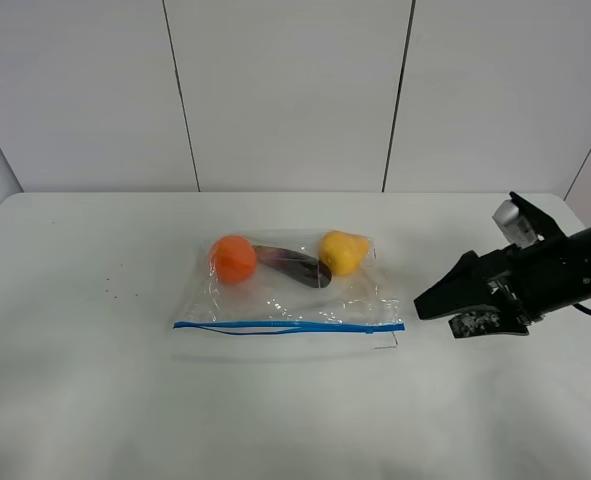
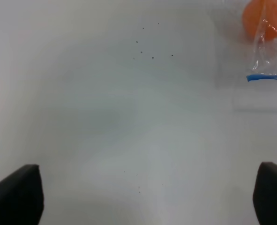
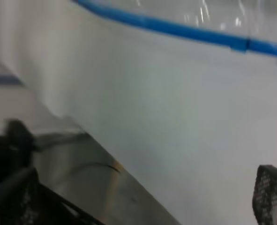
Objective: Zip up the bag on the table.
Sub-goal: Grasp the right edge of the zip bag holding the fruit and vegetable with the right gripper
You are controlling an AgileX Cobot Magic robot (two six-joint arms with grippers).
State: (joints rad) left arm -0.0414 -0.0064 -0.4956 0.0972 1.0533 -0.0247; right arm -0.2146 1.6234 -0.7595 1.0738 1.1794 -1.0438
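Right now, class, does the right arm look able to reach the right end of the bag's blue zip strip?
Probably yes. The right gripper is just right of the bag, pointing toward the near end of the blue zip strip, with only bare table between them.

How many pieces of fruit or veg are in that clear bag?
3. The orange sits at the left end of the bag, the eggplant in the middle, the pear at the right end. The plastic is clear; nothing seems hidden.

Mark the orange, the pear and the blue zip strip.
orange (image 1: 234,259), exterior high view, middle of fruit.
pear (image 1: 341,253), exterior high view, its body.
blue zip strip (image 1: 288,325), exterior high view, mid-length.
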